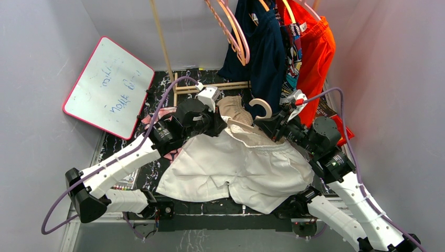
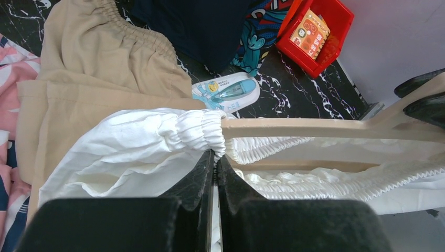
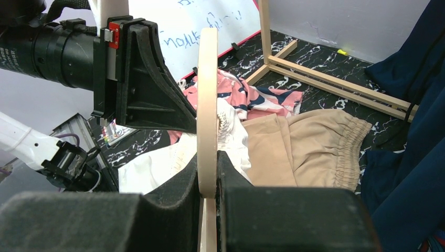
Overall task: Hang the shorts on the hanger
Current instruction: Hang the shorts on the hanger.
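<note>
A black marble-patterned tabletop (image 1: 210,74) sits between pale grey walls. A pink-framed whiteboard (image 1: 107,86) leans at the upper left of the overhead view, and a dark navy garment (image 1: 262,52) and an orange garment (image 1: 317,47) hang at the upper right. The large white fabric shorts with the gathered elastic waistband (image 1: 236,168) are held up above the centre of the table, legs toward the bottom of the frame, partly over a pair of tan shorts (image 1: 235,109).

The left gripper (image 1: 219,125) is at the white shorts' upper left corner. In the left wrist view its black jaws are pressed together on the bunched waistband, which is threaded onto one arm of the pale beige, wood-coloured hanger (image 2: 315,128). That arm runs from the fingertips to the right edge of the frame, with more waistband lying just below it.

The right gripper (image 3: 209,173) is clamped on the hanger, which rises edge-on up the middle of the right wrist view. In the overhead view the hanger's rounded hook stands above centre, just right of the left gripper.
</note>
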